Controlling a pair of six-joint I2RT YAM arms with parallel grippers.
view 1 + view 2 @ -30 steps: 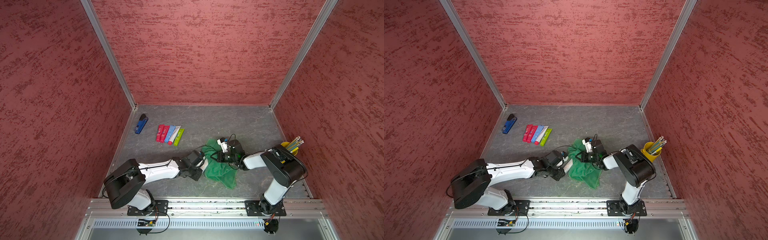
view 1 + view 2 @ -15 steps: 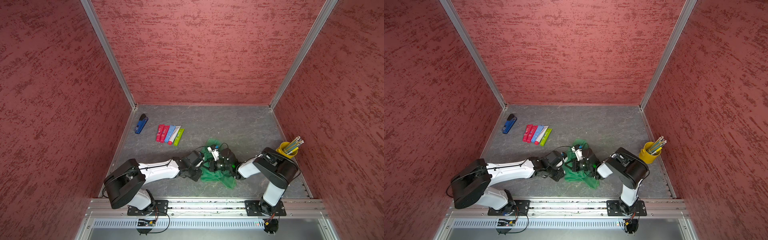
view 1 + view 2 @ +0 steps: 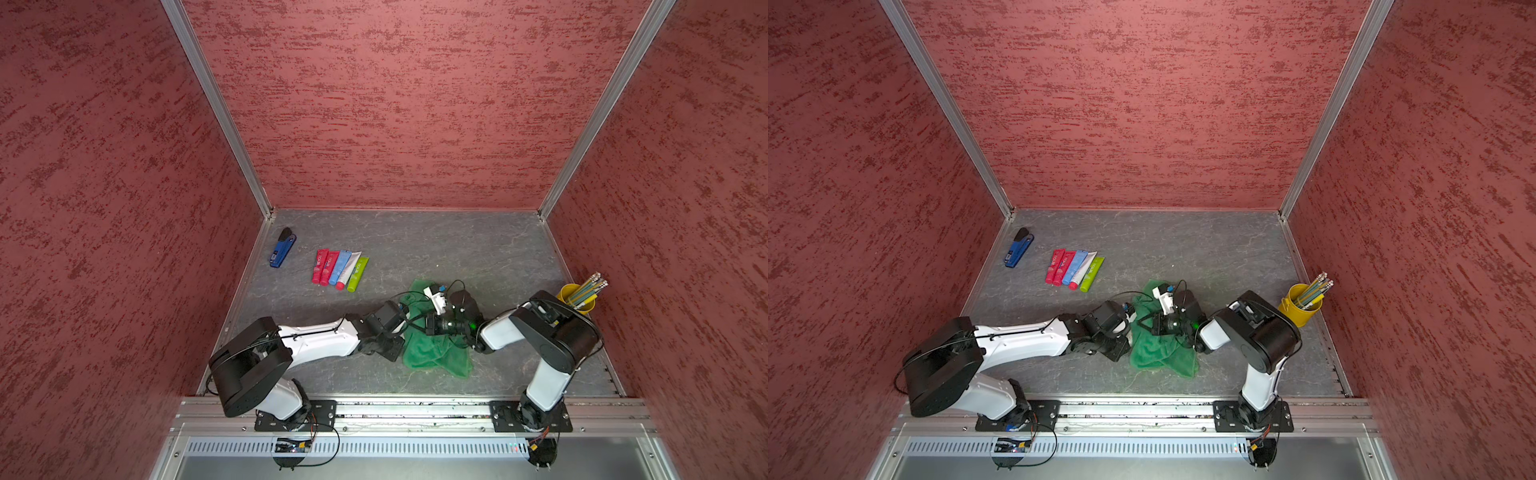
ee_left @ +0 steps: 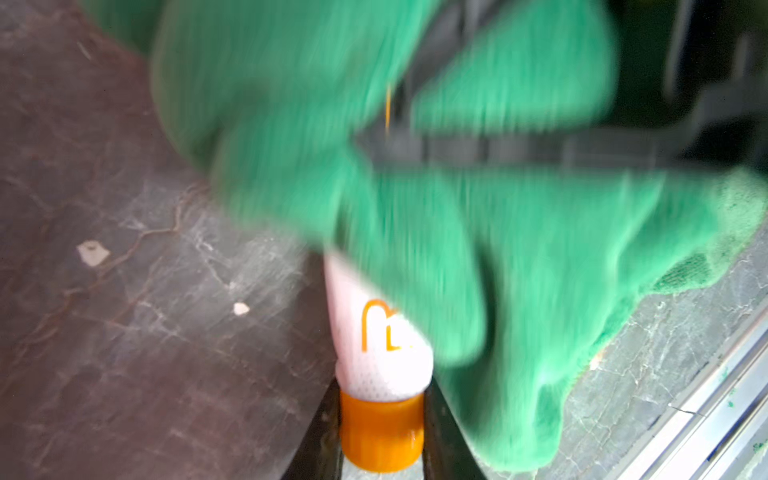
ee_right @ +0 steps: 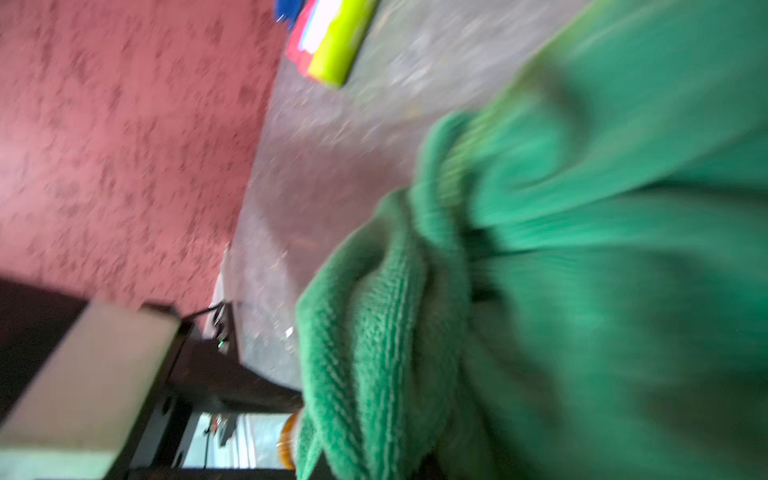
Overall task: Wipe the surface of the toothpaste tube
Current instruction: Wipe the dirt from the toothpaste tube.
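Observation:
A white toothpaste tube (image 4: 374, 332) with orange lettering and an orange cap (image 4: 381, 436) sticks out from under a green cloth (image 4: 457, 208). My left gripper (image 4: 381, 399) is shut on the tube at its cap, one dark finger on each side. In both top views the cloth (image 3: 434, 353) (image 3: 1158, 349) lies bunched between the two arms and hides the tube. My right gripper (image 3: 428, 324) is shut on the cloth, its fingers buried in the folds (image 5: 540, 291). The orange cap (image 5: 286, 440) peeks out beside the cloth in the right wrist view.
Several coloured tubes (image 3: 338, 270) lie in a row at the back left, with a blue stapler (image 3: 282, 252) to the left of them. A yellow cup of pencils (image 3: 579, 297) stands by the right wall. The metal front rail (image 3: 395, 409) runs just in front of the cloth.
My right gripper has dragged the cloth leftward over the tube, bunching it against the left gripper. The left arm has held still with the tube.

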